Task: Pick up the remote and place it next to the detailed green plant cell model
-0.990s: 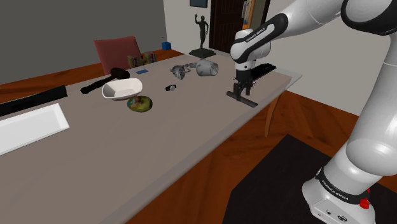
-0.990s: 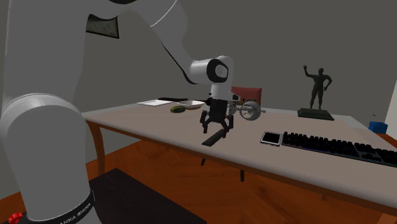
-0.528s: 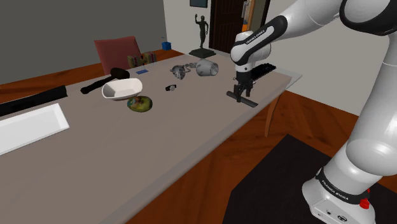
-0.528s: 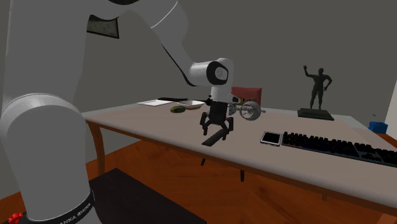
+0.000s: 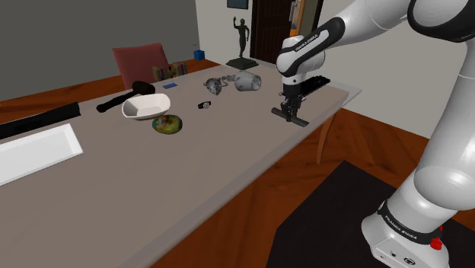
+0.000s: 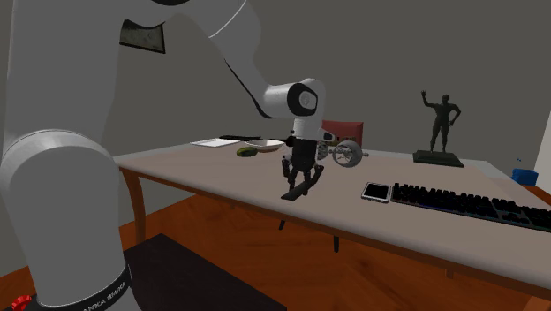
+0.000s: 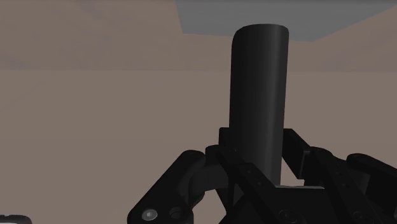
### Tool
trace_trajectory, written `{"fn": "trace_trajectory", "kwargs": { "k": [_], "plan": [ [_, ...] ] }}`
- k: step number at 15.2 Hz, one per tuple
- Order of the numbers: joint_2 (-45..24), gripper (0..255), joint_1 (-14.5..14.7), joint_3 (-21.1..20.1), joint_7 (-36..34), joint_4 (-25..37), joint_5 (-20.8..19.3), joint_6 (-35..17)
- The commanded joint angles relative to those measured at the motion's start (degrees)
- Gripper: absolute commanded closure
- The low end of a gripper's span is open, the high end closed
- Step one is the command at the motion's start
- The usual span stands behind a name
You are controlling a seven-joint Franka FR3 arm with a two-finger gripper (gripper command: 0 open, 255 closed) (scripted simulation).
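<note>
Shoulder view: black remote (image 5: 290, 117) lies flat on the desk (image 5: 228, 160) near the edge at the view's right, its long axis slanting from upper left to lower right. The tool (image 5: 290, 110) stands over its middle, pinching it. The green plant cell model (image 5: 167, 123) sits well apart, leftward. Second exterior view: the remote runs diagonally, near end at lower left. Wrist view: the remote points straight away, clasped along both long sides.

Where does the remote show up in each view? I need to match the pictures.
Shoulder view: the remote lies right of centre, near the table edge, under the gripper.
Second exterior view: the remote is at centre, by the table's near edge.
Wrist view: the remote is a dark bar clasped in the gripper.
Shared landmark: the gripper; also the dark statue in both exterior views.
</note>
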State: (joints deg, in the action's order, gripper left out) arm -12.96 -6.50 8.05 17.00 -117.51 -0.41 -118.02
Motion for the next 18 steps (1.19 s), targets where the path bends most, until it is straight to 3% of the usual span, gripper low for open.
{"fn": "trace_trajectory", "kwargs": {
  "k": [1,18],
  "plan": [
    [-0.21,255,0.13,-0.19,0.04,-0.26,0.16,0.12],
    [5.3,255,0.3,0.0,-0.16,4.55,-0.59,10.39]
  ]
}}
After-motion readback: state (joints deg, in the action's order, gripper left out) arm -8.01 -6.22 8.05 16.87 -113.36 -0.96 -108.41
